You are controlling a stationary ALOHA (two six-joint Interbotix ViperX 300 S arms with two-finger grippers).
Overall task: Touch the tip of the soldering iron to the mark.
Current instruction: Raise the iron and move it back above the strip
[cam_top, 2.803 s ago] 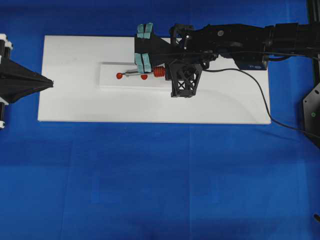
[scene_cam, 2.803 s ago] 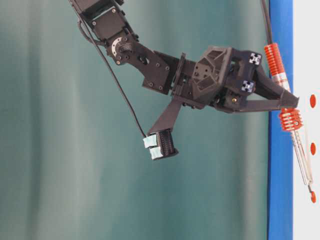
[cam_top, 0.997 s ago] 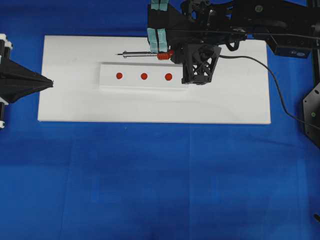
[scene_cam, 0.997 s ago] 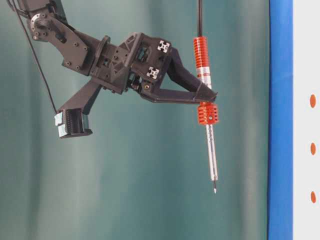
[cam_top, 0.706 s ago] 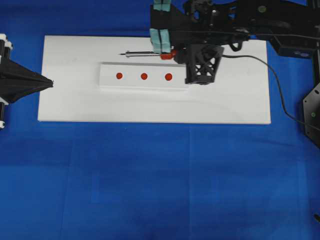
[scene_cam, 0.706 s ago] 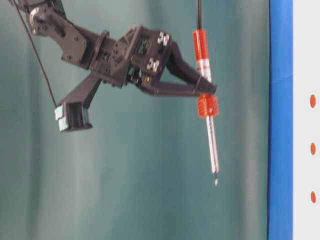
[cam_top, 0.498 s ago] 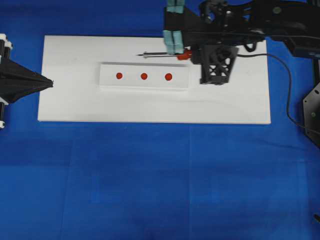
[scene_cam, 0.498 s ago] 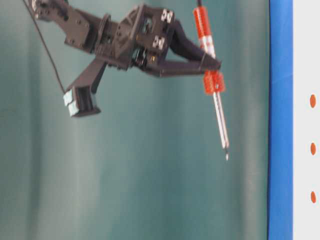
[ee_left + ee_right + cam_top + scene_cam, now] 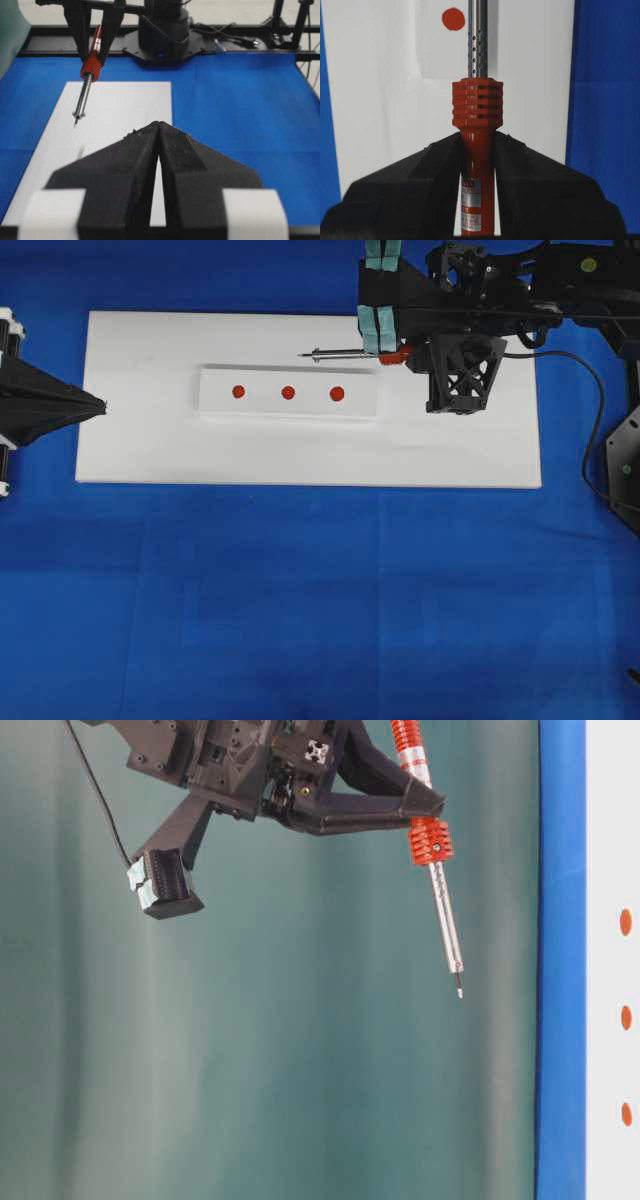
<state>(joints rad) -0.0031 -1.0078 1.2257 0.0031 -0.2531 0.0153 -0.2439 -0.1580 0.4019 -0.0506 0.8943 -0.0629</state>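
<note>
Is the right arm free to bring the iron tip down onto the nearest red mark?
Probably yes: the right gripper holds the soldering iron above the board; nothing covers the mark.

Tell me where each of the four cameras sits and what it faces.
Overhead: above, looking straight down on the white board; both arms show.
Table-level: low side view, rotated, the board's edge at its right; the right gripper holds the soldering iron in the air.
Left wrist: behind the shut left gripper, facing the right arm's base.
Right wrist: looks along the iron's shaft toward one red mark.
All four views show the iron.
</note>
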